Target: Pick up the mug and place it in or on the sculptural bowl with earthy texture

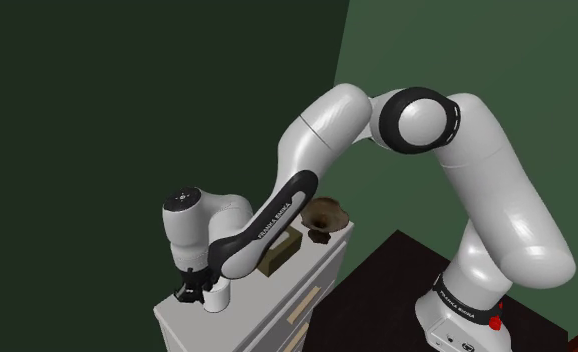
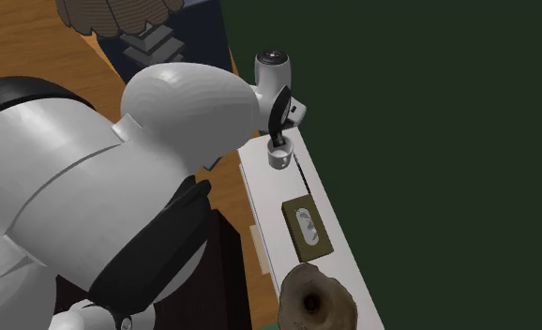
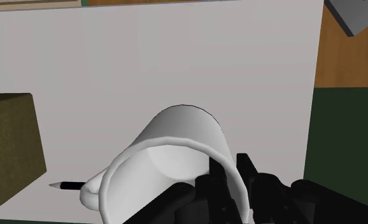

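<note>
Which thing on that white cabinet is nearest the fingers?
The white mug: the fingers clasp its rim. The olive box and brown bowl sit farther off.

Glossy white arm point(image 1: 487, 190) with black joints point(image 1: 417, 120), black gripper point(image 1: 191, 294), red knob point(image 1: 495, 322) near base point(image 1: 455, 322).

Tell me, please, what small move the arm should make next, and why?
Probably a short straight lift. The pincer appears to clasp the white mug by its wall, the mug looks not yet raised off the white cabinet top, and the brown bowl waits beyond the olive box.
</note>
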You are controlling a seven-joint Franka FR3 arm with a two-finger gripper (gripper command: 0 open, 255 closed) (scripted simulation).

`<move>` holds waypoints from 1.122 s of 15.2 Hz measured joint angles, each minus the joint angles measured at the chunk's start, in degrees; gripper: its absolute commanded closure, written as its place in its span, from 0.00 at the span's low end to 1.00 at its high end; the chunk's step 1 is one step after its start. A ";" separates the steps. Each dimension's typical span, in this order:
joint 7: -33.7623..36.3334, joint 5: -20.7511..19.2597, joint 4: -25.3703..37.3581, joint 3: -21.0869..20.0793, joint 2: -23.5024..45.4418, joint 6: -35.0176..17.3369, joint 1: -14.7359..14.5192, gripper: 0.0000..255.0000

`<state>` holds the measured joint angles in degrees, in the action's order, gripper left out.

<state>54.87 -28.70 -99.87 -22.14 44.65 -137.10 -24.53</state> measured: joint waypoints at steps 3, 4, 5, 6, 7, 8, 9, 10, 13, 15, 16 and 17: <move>-0.46 0.71 -0.67 -0.70 -1.78 1.11 0.55 1.00; -0.64 0.97 -0.91 -0.97 -2.43 1.51 0.76 1.00; -0.86 1.29 -1.10 -1.26 -3.15 2.02 0.99 1.00; -0.95 1.54 -1.35 -1.50 -3.76 2.37 1.13 1.00; -1.16 1.78 -1.42 -1.72 -4.25 2.79 1.31 1.00; -1.37 2.07 -1.28 -1.95 -4.69 3.34 1.43 1.00; -1.63 2.39 -1.42 -2.22 -5.36 3.84 1.67 1.00; -1.78 2.64 -1.55 -2.44 -5.90 4.23 1.84 1.00; -2.22 3.41 -2.05 -3.11 -7.56 5.35 2.32 1.00; -2.63 3.99 -1.92 -3.55 -8.52 6.38 2.59 1.00; -2.88 4.25 -1.72 -3.73 -8.89 6.92 2.73 1.00; -3.04 4.61 -1.89 -4.02 -9.62 7.45 2.91 1.00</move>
<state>51.83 -24.09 -101.76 -26.16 35.03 -129.65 -21.63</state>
